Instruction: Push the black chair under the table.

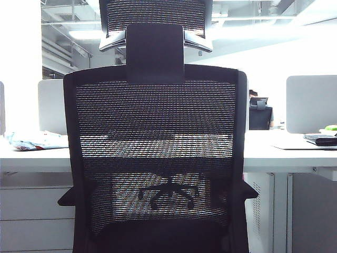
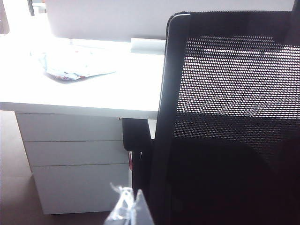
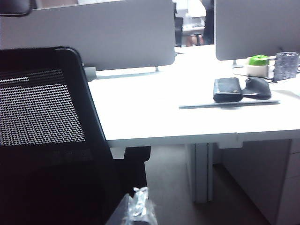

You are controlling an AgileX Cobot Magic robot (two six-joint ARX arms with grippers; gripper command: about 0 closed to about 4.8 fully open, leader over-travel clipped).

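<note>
The black chair [image 1: 158, 132] fills the exterior view, its mesh back toward the camera and its headrest [image 1: 155, 21] on top. Behind it runs the white table [image 1: 284, 153]. Neither gripper shows in the exterior view. In the left wrist view my left gripper [image 2: 130, 199] is shut, its taped tips right beside the chair's [image 2: 234, 93] back frame. My right gripper [image 3: 139, 201] is also shut, close to the other edge of the chair [image 3: 42, 108]. One armrest [image 3: 133, 153] lies just below the table's [image 3: 154, 112] front edge.
A white drawer unit [image 2: 75, 173] stands under the table beside the chair. A crumpled plastic packet [image 2: 70, 65] lies on top. A black pouch [image 3: 227, 89], mouse [image 3: 258, 86] and green-topped bowl [image 3: 258, 63] sit further along. Grey partitions [image 3: 108, 37] back the desk; a white leg [image 3: 201, 171] stands nearby.
</note>
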